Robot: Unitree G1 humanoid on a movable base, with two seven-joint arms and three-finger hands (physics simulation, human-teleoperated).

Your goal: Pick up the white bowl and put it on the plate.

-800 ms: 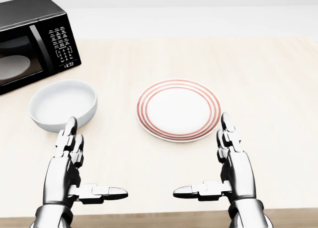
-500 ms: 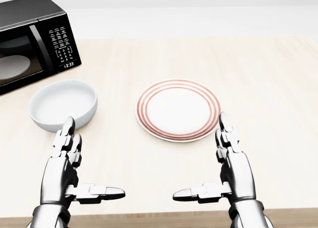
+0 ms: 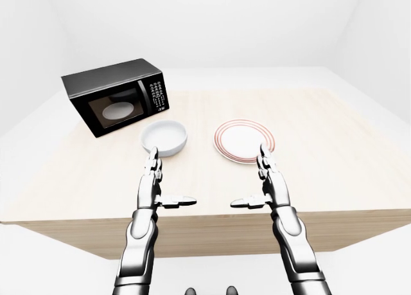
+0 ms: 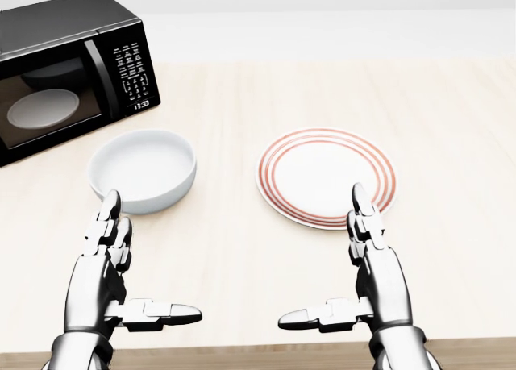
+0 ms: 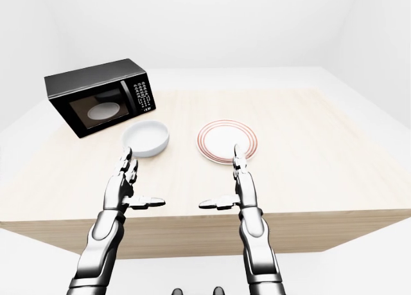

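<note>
Both robot hands are hovering released over the tabletop (image 4: 242, 249): the left robot hand (image 4: 109, 273) just below the white bowl (image 4: 143, 170), the right robot hand (image 4: 367, 277) just below the red-ringed plate (image 4: 326, 176).

White bowl (image 4: 143, 170) beside plate (image 4: 326, 176)

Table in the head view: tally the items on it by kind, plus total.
Microwave: 1
White bowl: 1
Red-ringed plate: 1
Total: 3 on the table
Neither the left hand nor the right hand holds anything; fingers open.
</note>
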